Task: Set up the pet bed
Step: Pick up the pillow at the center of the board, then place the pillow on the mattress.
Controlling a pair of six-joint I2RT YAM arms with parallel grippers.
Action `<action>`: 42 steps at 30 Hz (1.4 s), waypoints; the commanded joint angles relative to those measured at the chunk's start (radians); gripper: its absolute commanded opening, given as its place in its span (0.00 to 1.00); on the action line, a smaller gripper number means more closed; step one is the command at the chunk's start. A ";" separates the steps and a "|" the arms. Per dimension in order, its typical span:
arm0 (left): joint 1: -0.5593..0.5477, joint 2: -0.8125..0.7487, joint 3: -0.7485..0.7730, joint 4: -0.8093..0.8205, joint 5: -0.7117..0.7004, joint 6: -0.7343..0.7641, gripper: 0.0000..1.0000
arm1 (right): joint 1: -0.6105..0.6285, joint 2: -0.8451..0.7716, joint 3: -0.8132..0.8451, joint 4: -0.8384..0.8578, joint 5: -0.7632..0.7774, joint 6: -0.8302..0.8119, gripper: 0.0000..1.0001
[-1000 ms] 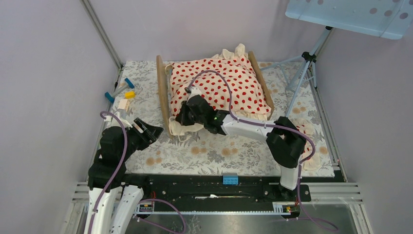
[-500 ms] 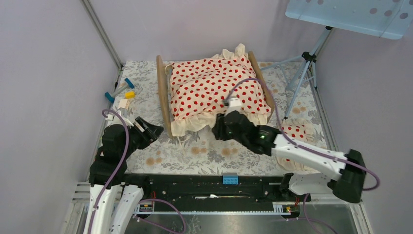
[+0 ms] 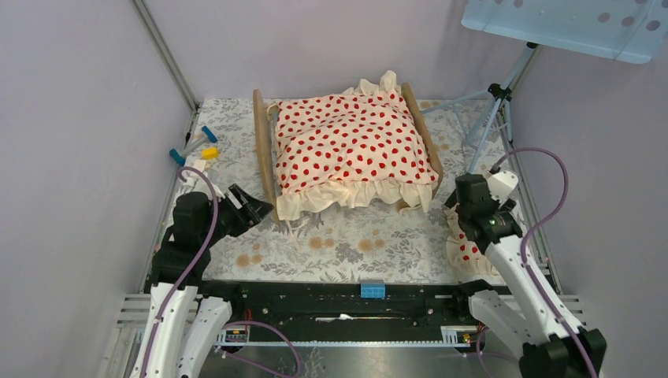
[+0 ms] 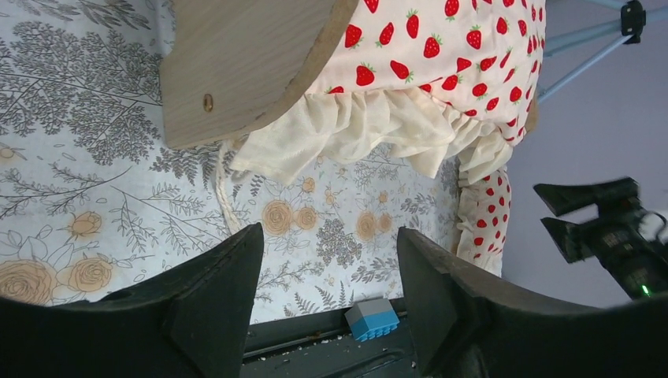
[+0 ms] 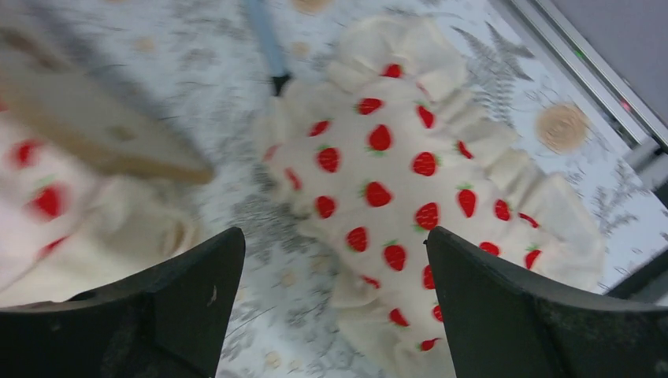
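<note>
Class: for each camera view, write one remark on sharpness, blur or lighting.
Top external: evenly lit and sharp, no glare on the pet bed. Left wrist: crisp, with clear wood grain and blanket print. Right wrist: bed board and blanket smeared by blur at the left, while the pillow reads clearer.

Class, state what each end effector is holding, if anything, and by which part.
Nothing is held. The left end effector is open beside the pet bed. The right end effector is open over the strawberry-print pillow, gripping nothing.
</note>
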 commanded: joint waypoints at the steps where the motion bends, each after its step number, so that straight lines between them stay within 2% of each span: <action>1: 0.001 0.027 0.017 0.072 0.076 0.034 0.67 | -0.216 0.154 -0.047 0.083 -0.138 -0.105 0.95; 5: -0.005 0.029 0.021 0.078 0.091 0.026 0.67 | -0.270 0.292 -0.059 0.135 -0.174 -0.126 0.98; 7: -0.006 0.028 0.022 0.079 0.095 0.023 0.67 | -0.283 0.348 -0.077 0.172 -0.187 -0.127 0.94; 8: -0.006 0.028 0.024 0.079 0.097 0.021 0.67 | -0.295 0.372 -0.082 0.188 -0.208 -0.128 0.89; 10: -0.006 0.027 0.027 0.078 0.101 0.019 0.67 | -0.312 0.388 -0.066 0.177 -0.231 -0.116 0.63; 13: -0.008 0.030 0.040 0.076 0.100 0.019 0.67 | -0.312 0.284 -0.062 0.176 -0.242 -0.105 0.22; 16: -0.007 0.041 0.055 0.084 0.102 0.016 0.67 | -0.312 0.165 -0.010 0.127 -0.204 -0.110 0.01; 20: -0.007 0.071 0.104 0.120 0.131 0.019 0.67 | -0.311 0.046 0.116 0.047 -0.200 -0.149 0.00; 26: -0.008 0.142 0.254 0.203 0.160 0.038 0.69 | -0.309 -0.048 0.316 -0.006 -0.465 -0.111 0.00; 27: -0.008 0.157 0.264 0.233 0.176 0.030 0.71 | -0.306 -0.052 0.338 0.000 -0.537 -0.085 0.00; 28: -0.009 0.174 0.264 0.277 0.197 0.011 0.77 | -0.302 -0.053 0.351 0.022 -0.627 -0.060 0.00; 30: -0.020 0.194 0.245 0.434 0.227 -0.050 0.84 | -0.268 -0.046 0.357 0.079 -0.817 0.019 0.00; 32: -0.068 0.225 0.238 0.534 0.206 -0.090 0.90 | -0.174 -0.044 0.343 0.195 -0.877 0.094 0.00; 34: -0.183 0.278 0.265 0.579 0.112 -0.086 0.93 | -0.014 -0.022 0.344 0.268 -0.826 0.130 0.00; 36: -0.378 0.347 0.315 0.601 -0.036 -0.051 0.96 | 0.199 0.029 0.371 0.293 -0.713 0.121 0.00; 38: -0.578 0.427 0.368 0.614 -0.189 0.014 0.97 | 0.350 0.094 0.401 0.305 -0.601 0.106 0.00; 40: -0.725 0.501 0.419 0.624 -0.309 0.058 0.99 | 0.425 0.142 0.414 0.323 -0.538 0.113 0.00; 42: -0.811 0.546 0.443 0.637 -0.392 0.084 0.99 | 0.445 0.165 0.404 0.349 -0.529 0.136 0.00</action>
